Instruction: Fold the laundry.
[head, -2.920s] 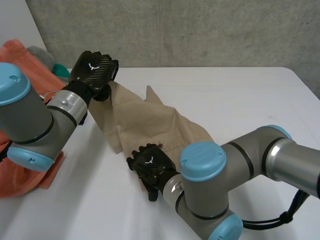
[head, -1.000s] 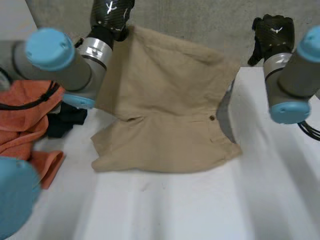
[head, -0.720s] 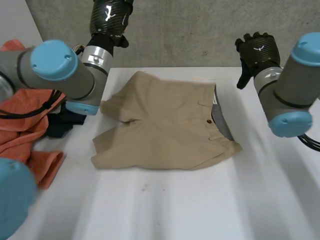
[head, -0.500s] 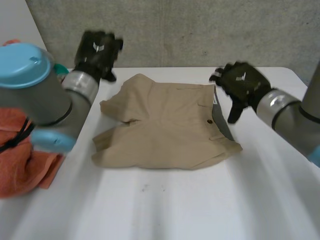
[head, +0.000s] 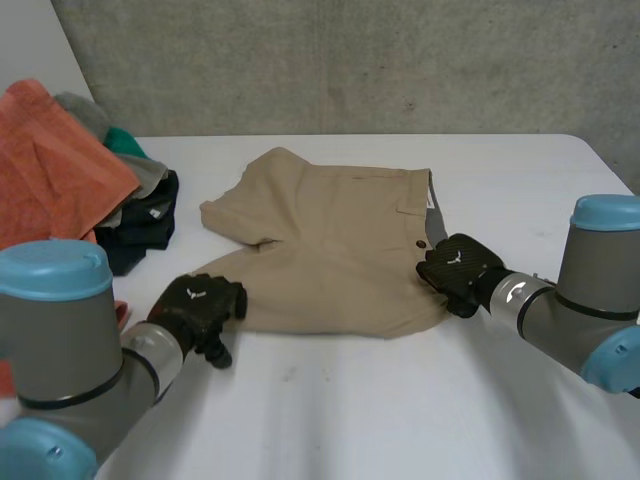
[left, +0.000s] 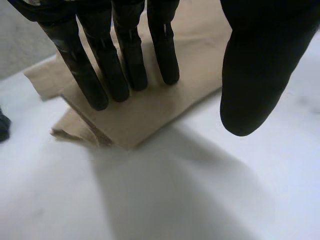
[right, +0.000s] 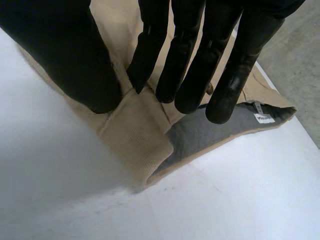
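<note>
Flat on the table, from the middle toward the far edge: tan shorts, waistband toward the right edge, legs toward the left edge, with a button just inside the waistband. At the near left corner of the shorts, by the hem of the nearer leg: left hand, low over the table. In the left wrist view, fingers straight and side by side, reaching over that corner of the cloth, touching or just above it, cannot tell which. Thumb held well apart from them, over bare table, with nothing clamped. At the near right corner of the shorts, on the waistband: right hand. In the right wrist view, fingers straight and slightly spread, over the waistband and its grey lining. Thumb opposite the fingers, low over the tan cloth, with a raised fold pinched between them. At one end of the lining, beyond the fingertips: a small white label. Along the left edge, toward the far left corner: a pile of clothes, with an orange cloth on top and a black garment nearest the shorts but apart from them.
</note>
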